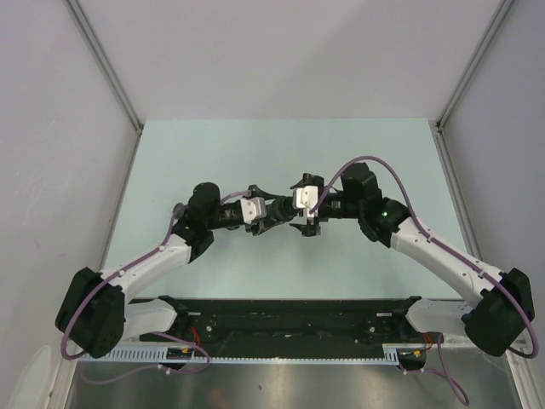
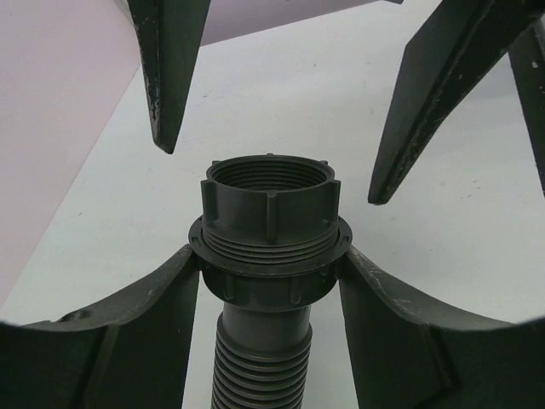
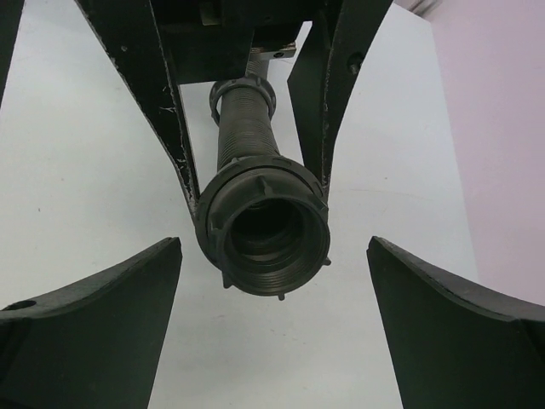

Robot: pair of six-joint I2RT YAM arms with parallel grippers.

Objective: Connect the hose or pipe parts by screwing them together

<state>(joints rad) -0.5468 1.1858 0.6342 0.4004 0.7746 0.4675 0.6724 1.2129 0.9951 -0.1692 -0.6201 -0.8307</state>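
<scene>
The corrugated tube [image 2: 260,366] is held in the air above the pale worktop [image 1: 213,153], near its middle. It is clamped by the left gripper [image 2: 268,260], whose fingers [image 2: 162,307] are closed on the wide collar [image 2: 268,271] from both sides. The ribbed nut [image 2: 268,200] is seen seated on the collared end, its threaded mouth turned towards the right arm. How far it is screwed on cannot be told.

The right gripper [image 3: 274,243] is placed directly opposite and in line with the tube. Its fingers [image 3: 128,307] are spread wide to either side of the nut and touch nothing.

From above, the two grippers are seen nose to nose, the left [image 1: 274,213] and the right [image 1: 298,217] just beside each other.
</scene>
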